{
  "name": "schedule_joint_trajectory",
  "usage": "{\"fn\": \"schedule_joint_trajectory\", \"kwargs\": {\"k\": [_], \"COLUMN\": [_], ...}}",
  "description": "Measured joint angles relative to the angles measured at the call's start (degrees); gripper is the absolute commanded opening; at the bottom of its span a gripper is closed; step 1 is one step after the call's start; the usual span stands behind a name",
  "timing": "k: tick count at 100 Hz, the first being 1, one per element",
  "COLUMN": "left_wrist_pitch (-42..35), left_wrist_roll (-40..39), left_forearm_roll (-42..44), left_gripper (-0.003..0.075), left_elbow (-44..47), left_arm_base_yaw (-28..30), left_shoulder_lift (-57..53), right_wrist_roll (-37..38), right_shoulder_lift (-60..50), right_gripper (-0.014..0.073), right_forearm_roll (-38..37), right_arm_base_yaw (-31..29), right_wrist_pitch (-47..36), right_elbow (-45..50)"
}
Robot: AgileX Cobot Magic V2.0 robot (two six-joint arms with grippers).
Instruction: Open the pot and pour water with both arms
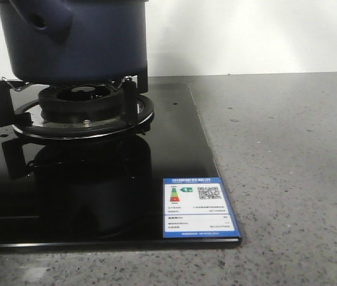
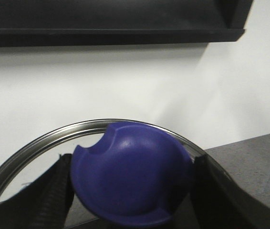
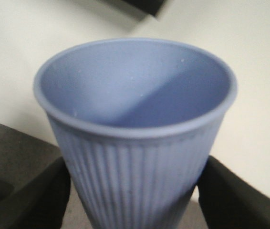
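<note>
Pot (image 1: 76, 39) sits on the burner (image 1: 82, 107) of the black glass cooktop (image 1: 174, 179), far left on the grey counter (image 1: 287, 155), stubby handle (image 1: 46, 18) facing the camera; top is cut off by the frame. Left gripper (image 2: 130, 191) pinches the lid knob (image 2: 130, 176), with the lid's steel rim (image 2: 77, 129) arcing around it. Right gripper (image 3: 132, 191) clamps the ribbed light blue cup (image 3: 135, 138), upright, mouth open; can't tell any contents.
</note>
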Motion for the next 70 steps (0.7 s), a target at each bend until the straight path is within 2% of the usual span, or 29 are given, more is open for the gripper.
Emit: {"fn": "schedule_joint_trajectory", "kwargs": {"k": [18, 33, 48, 70], "left_wrist_pitch": [-1.37, -1.67, -1.71, -1.92], "left_wrist_roll": [0.61, 0.71, 0.71, 0.71], "left_forearm_roll": [-0.26, -0.26, -0.26, -0.26], "left_gripper": [0.0348, 0.0348, 0.0348, 0.0348], "left_elbow": [0.00, 0.00, 0.00, 0.00], "left_arm_base_yaw": [-2.36, -2.70, -2.70, -2.70], "left_shoulder_lift": [0.00, 0.00, 0.00, 0.00], "right_wrist_roll": [10.92, 16.23, 18.02, 18.26], "right_shoulder_lift": [-6.11, -8.47, -8.12, -3.07], "right_gripper": [0.0339, 0.0339, 0.0339, 0.0339], "right_forearm_roll": [0.72, 0.39, -0.07, -0.67], "right_arm_base_yaw": [-8.59, -16.24, -23.73, -31.26], "right_wrist_pitch": [-10.83, -20.93, -33.46, -46.98], "right_elbow": [13.67, 22.75, 28.44, 29.20]}}
